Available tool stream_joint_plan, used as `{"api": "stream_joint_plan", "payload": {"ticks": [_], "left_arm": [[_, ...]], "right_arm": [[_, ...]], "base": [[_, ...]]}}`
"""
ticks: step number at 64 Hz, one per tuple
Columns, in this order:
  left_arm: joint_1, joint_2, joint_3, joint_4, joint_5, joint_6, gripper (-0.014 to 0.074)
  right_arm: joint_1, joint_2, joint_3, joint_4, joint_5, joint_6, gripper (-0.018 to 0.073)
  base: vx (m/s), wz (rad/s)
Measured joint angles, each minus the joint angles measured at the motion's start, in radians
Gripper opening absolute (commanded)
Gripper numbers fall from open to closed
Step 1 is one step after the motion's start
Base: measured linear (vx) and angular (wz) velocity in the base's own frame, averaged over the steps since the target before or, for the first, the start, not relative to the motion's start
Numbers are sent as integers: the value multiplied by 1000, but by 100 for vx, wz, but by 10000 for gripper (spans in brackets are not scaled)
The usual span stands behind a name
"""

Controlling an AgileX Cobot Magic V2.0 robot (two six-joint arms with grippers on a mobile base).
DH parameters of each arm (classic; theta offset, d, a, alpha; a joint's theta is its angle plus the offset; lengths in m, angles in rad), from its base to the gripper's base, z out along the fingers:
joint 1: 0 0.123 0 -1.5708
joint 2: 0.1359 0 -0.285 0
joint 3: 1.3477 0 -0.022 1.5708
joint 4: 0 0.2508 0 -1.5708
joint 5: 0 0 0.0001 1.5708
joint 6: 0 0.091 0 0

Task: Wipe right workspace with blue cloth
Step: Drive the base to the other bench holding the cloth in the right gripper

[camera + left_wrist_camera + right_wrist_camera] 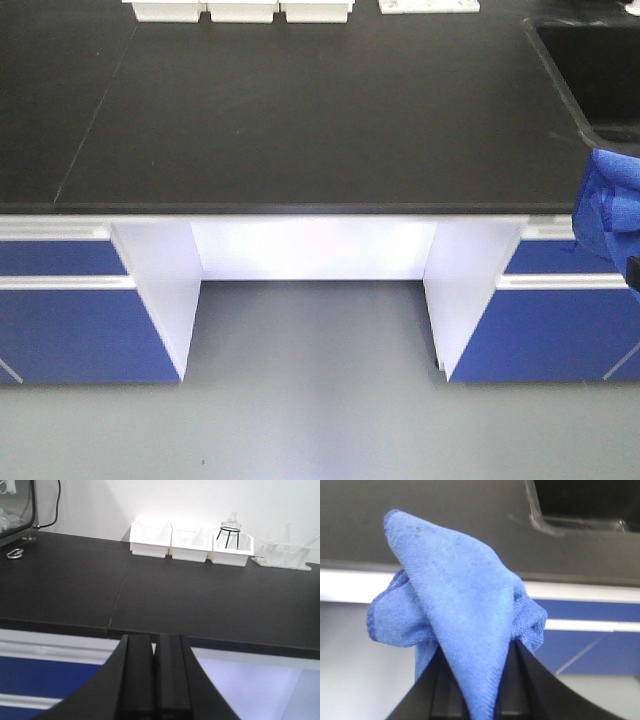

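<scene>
The blue cloth (460,615) hangs bunched in my right gripper (477,647), whose jaws are shut on its lower folds. In the front view the blue cloth (608,205) shows at the right edge, just in front of the counter's front corner and below the sink. My left gripper (154,637) is shut with nothing in it, held above counter height before the counter's front edge. The right workspace is out of view.
Ahead is a black countertop (300,120) with three white bins (190,542), a glass flask (231,527), a tube rack (282,557) and a sink (590,70). Blue drawers (70,320) flank a white knee space (315,300). Some equipment (15,505) stands far left.
</scene>
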Motion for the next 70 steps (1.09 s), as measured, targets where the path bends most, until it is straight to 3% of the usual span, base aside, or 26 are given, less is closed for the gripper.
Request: {"api": "stream_joint_plan", "payload": {"ticks": [70], "left_arm": [[0,0,0,0,0,0,-6]], "right_arm": [[0,0,0,0,0,0,-8]], "base": [[-34,0]]}}
